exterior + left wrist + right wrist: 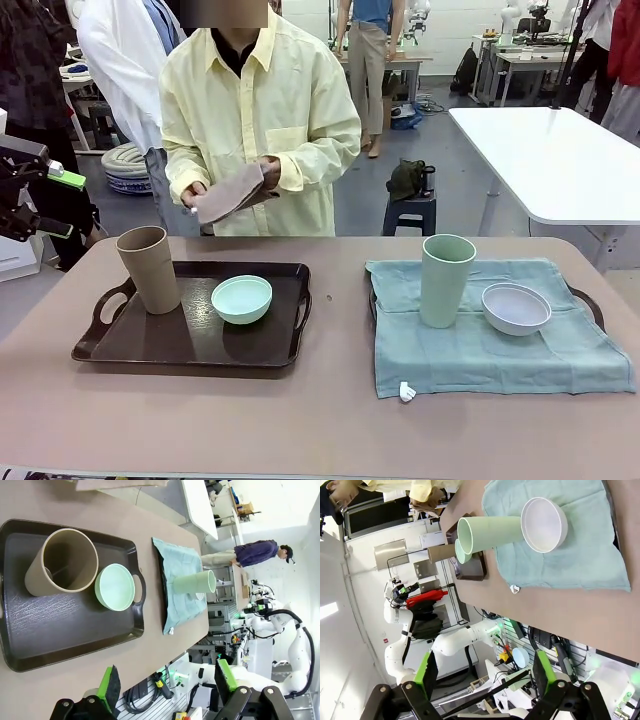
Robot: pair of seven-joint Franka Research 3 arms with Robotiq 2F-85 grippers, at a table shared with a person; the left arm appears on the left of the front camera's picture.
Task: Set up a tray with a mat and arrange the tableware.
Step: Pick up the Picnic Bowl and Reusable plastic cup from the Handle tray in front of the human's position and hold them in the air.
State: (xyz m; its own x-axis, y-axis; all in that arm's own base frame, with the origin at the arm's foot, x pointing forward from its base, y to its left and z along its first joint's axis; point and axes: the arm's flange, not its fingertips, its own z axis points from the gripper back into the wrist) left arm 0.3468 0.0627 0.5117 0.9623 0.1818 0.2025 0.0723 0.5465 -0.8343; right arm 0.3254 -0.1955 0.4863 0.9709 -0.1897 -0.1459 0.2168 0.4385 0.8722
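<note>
So the folded grey-brown cloth mat (228, 192) wasn't on the table at all. The person on the far side had it up at chest height, with the person's right hand (190, 195) under it and the person's left hand (270, 172) on top. It hung roughly above the far edge of the dark brown plastic tray with loop handles (190, 345). That tray was bare of any cloth, and the tall tan-brown handleless cup (148, 268) stood upright at its left end. The small mint green round bowl (241, 298) sat just beside it toward the middle. To me those two looked like what's in the way, since they sat right where the mat would have to lie. The left claw (167, 669) was the nearer one, raised off the tray's left end and well apart from the cup. Its jaws were spread wide with nothing in them. The cup's long axis ran straight up, so I'd guess a sideways grab around its wall. The right claw (485, 672) was spread and empty too, looking over the other setup. Over there a teal cloth mat (580, 555) lay draped over a second tray (592, 303). The tall pale green cup (447, 280) stood upright on it, with the greyish white round bowl (516, 307) just beside.
</note>
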